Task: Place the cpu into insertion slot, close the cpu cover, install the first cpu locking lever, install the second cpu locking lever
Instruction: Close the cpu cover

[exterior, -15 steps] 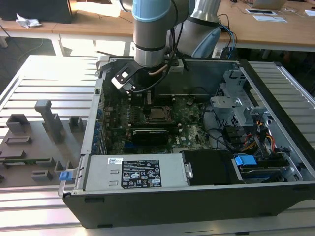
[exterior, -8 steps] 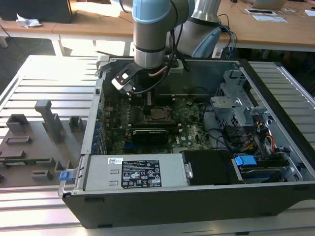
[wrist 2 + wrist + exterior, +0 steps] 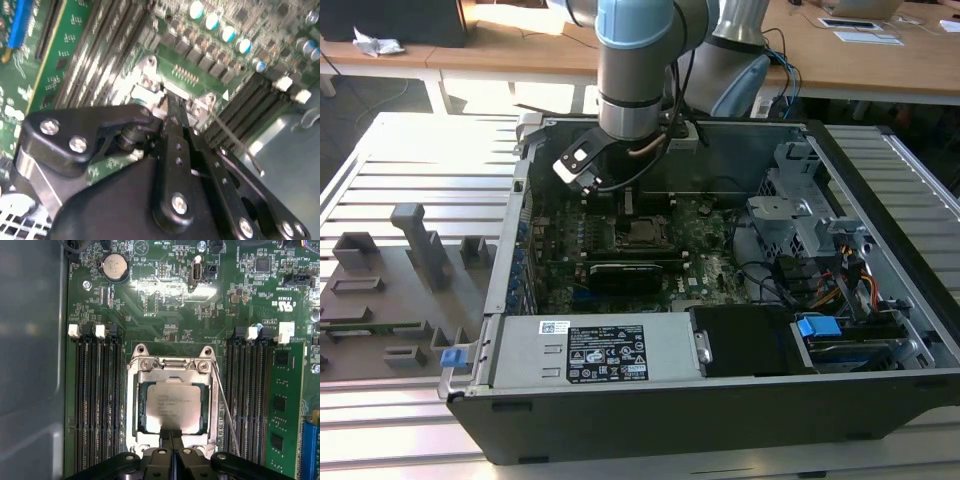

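In the first wrist view the cpu (image 3: 172, 407), a square chip with a silvery top, lies in the insertion slot (image 3: 140, 412). The cpu cover (image 3: 131, 400) lies flat around it as a metal frame. My gripper (image 3: 171, 435) is shut, its fingers pressed together, with the tips at the edge of the cover. A thin wire locking lever (image 3: 225, 405) slants away from one side of the socket, over the memory slots. The second wrist view shows the gripper (image 3: 170, 107) at the socket frame, with the lever (image 3: 231, 136) beside it. In the exterior view the arm hangs over the cpu (image 3: 642, 232).
Long memory slots (image 3: 97, 405) flank the socket on both sides, and a coin cell (image 3: 114, 266) sits beyond it. The open computer case (image 3: 880, 200) walls the board in, with a power supply (image 3: 600, 350) in front. The drive cage and cables (image 3: 820, 270) are at the exterior view's right.
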### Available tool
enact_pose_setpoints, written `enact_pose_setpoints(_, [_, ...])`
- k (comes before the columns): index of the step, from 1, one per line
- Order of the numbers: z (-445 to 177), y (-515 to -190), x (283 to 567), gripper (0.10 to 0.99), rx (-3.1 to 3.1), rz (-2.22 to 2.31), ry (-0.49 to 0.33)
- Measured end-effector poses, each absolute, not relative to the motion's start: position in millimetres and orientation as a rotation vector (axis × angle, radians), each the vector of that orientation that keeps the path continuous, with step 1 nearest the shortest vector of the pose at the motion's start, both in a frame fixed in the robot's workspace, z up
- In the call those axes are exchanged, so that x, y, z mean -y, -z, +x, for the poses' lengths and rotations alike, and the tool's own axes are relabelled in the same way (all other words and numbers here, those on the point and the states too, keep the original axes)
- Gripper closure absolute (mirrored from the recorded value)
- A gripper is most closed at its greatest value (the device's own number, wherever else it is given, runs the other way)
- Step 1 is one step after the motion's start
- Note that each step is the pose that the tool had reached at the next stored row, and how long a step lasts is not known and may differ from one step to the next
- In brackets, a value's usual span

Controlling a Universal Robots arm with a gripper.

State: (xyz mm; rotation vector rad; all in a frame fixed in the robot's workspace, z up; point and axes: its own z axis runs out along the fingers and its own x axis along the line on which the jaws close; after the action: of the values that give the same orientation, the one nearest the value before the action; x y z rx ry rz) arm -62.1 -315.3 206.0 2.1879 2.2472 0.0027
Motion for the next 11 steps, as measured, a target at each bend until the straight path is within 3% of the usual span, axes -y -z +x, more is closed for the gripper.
enact_pose_setpoints(11, [-29, -221, 318, 0.98, -2.276, 2.216, 0.049])
